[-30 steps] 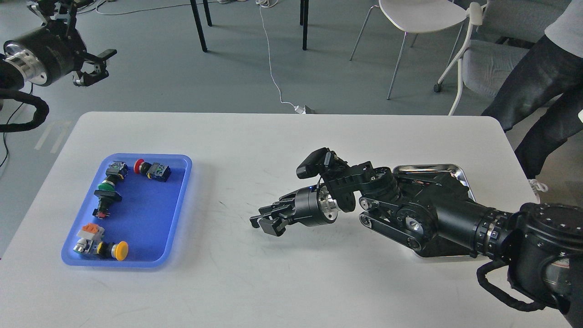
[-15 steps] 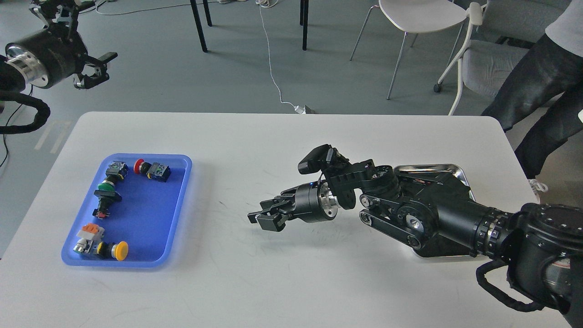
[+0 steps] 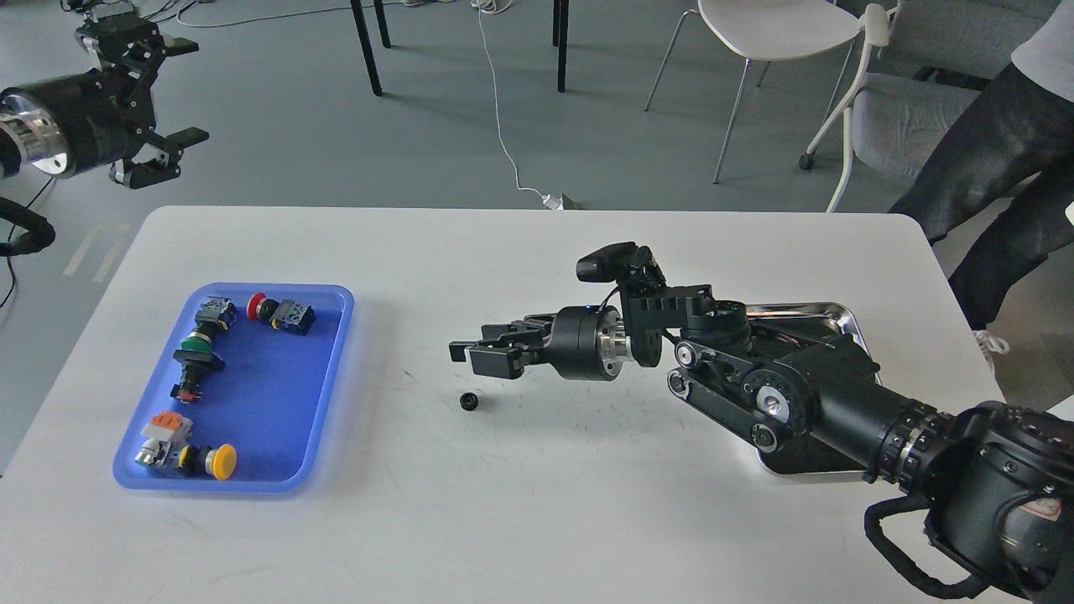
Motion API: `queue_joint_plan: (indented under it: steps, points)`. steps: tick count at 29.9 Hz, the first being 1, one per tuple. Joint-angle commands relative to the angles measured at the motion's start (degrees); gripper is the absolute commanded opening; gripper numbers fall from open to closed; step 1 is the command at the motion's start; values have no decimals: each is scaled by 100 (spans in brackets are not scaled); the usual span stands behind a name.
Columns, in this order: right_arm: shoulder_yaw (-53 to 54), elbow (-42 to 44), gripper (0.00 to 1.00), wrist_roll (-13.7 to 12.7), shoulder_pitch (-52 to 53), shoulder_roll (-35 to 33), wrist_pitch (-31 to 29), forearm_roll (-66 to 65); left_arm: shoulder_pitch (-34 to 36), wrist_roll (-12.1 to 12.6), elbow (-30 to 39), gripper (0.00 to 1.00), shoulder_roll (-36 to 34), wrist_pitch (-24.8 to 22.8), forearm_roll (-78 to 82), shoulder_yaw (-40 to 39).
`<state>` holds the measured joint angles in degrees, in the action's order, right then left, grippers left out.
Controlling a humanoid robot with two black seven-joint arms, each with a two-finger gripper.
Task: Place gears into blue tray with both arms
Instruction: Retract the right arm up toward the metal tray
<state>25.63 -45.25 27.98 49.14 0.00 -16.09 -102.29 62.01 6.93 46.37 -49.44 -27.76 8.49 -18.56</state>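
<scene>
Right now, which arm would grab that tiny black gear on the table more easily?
Probably the right: its gripper hovers just above the gear, while the left gripper is raised beyond the table's far-left corner.

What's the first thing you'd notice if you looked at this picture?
The big black right arm stretches across the white table, its pincer hanging just above one tiny black gear that lies alone on the tabletop. Next comes the bright blue tray on the left, holding switches with red, green and yellow caps. The left pincer floats high off the table's far left corner.
</scene>
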Motion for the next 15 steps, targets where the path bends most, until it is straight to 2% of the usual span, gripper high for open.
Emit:
queue_joint_plan:
  steps: [1, 6, 8, 15]
  points:
    - [433, -10, 71, 2, -150, 0, 9, 34, 30, -33, 179, 99, -83, -24, 39, 28]
    - [961, -10, 81, 2, -273, 0, 18, 437, 144, -121, 329, 99, -127, -24, 38, 37]
    - [1189, -1, 84, 2, -282, 0, 18, 753, 135, -139, 399, 99, -127, 235, 100, 37]
    - [1673, 16, 88, 2, -334, -149, 175, 1738, 249, -130, 443, 99, -66, 315, 407, 37]
